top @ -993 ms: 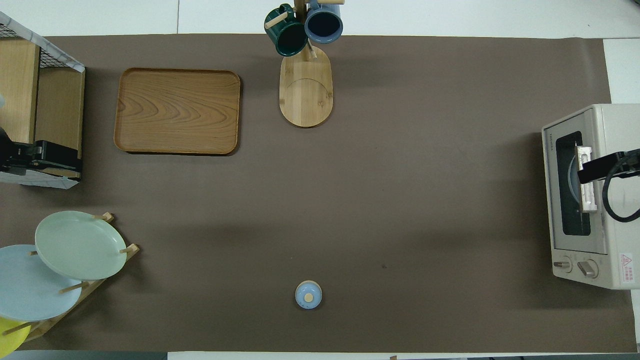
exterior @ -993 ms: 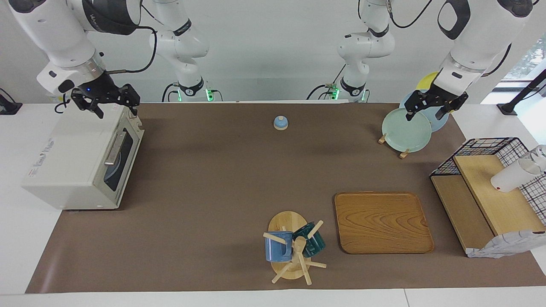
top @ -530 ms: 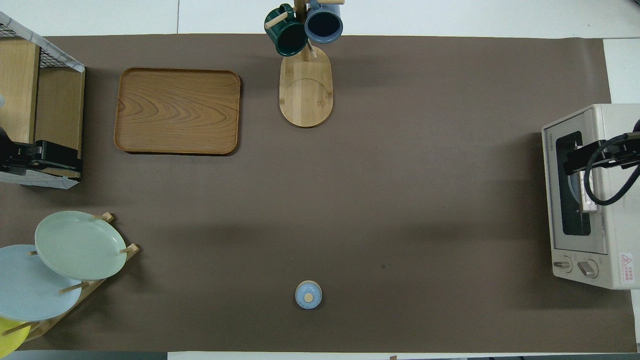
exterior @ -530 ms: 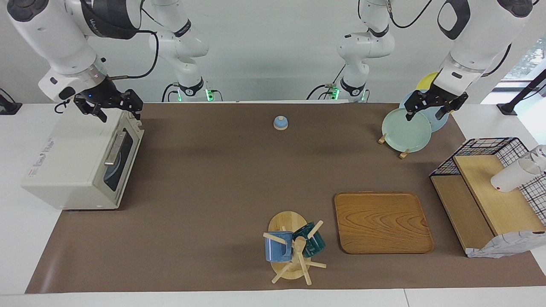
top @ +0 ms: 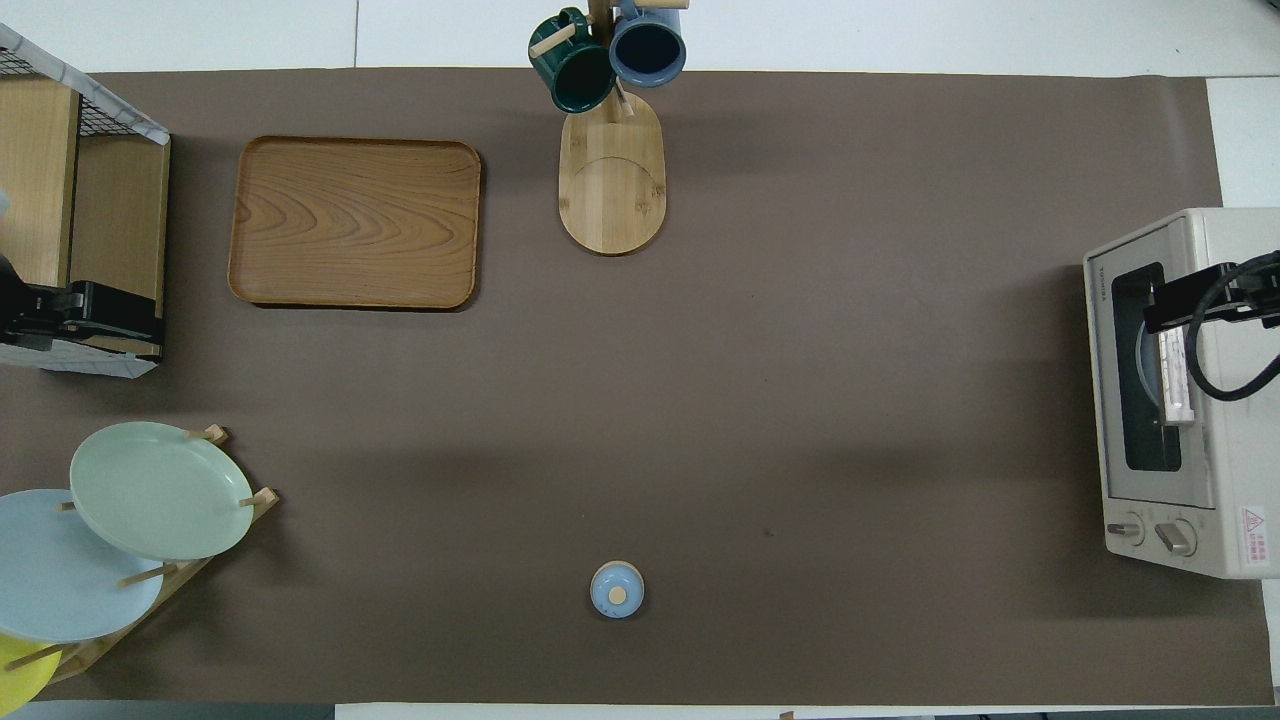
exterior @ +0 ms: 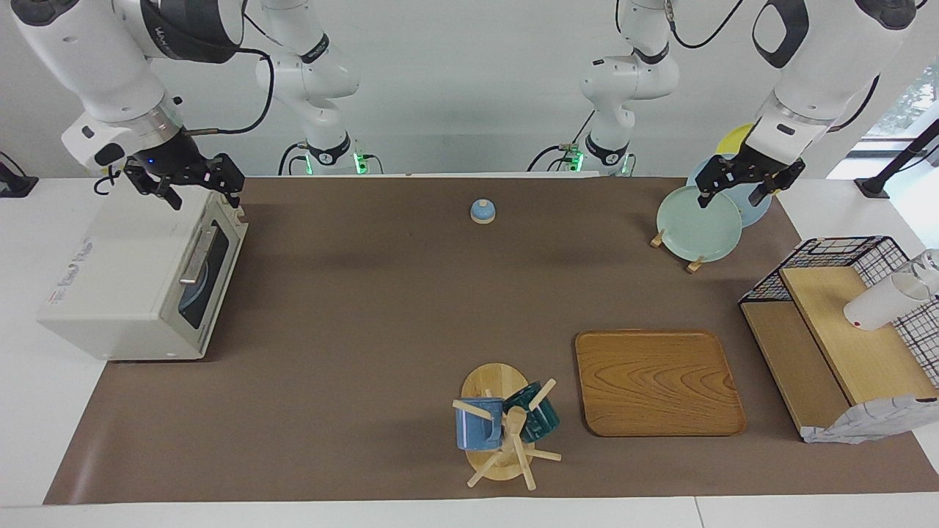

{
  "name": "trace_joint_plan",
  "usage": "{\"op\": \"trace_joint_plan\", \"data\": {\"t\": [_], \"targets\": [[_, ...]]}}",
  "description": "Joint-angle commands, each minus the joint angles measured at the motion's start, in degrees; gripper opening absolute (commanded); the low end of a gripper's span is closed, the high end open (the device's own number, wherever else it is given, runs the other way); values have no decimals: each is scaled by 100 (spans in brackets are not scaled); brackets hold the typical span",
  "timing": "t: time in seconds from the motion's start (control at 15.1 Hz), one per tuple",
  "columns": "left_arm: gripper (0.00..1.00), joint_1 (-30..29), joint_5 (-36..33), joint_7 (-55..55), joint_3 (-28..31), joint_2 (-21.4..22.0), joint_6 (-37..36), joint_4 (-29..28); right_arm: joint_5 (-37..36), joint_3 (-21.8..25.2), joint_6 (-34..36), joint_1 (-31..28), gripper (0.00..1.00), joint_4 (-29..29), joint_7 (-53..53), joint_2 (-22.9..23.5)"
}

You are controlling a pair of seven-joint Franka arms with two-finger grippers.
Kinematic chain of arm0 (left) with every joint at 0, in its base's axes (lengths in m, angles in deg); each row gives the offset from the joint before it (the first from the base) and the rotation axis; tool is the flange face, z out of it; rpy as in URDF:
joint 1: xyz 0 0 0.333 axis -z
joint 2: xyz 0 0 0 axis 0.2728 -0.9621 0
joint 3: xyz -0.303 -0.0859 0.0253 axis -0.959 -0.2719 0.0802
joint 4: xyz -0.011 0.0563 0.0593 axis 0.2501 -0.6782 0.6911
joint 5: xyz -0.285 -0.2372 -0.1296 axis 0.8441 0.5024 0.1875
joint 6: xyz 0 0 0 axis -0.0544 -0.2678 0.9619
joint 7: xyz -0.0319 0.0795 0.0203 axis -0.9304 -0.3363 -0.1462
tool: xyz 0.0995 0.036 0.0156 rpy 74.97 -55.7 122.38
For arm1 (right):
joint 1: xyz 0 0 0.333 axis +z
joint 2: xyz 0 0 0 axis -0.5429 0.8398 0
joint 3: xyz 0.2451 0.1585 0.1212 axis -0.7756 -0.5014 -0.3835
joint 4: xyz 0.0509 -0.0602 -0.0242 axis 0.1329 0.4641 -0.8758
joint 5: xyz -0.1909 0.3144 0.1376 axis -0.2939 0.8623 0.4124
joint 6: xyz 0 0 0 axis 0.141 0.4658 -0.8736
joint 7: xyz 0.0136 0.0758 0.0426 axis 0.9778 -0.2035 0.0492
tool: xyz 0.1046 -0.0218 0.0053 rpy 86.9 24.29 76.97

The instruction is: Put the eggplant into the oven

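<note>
Your right gripper hovers, fingers spread, above the shut boxy off-white toaster oven at its end, your left gripper waits open over the plates, eggplant unseen.

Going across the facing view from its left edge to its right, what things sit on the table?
Boxy off-white toaster oven → small blue domed bell → wooden mug tree → rectangular wooden tray → black wire rack with wooden shelves.
</note>
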Motion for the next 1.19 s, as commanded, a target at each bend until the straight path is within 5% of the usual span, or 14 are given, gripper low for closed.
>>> {"op": "trace_joint_plan", "data": {"t": [0.0,1.13], "targets": [[100,-60,-108,46,-50,26,16,33,28,55,-72,38,100,-19,73,-29],[100,-52,-108,46,-50,26,16,33,81,20,-28,-6,100,236,82,-301]]}}
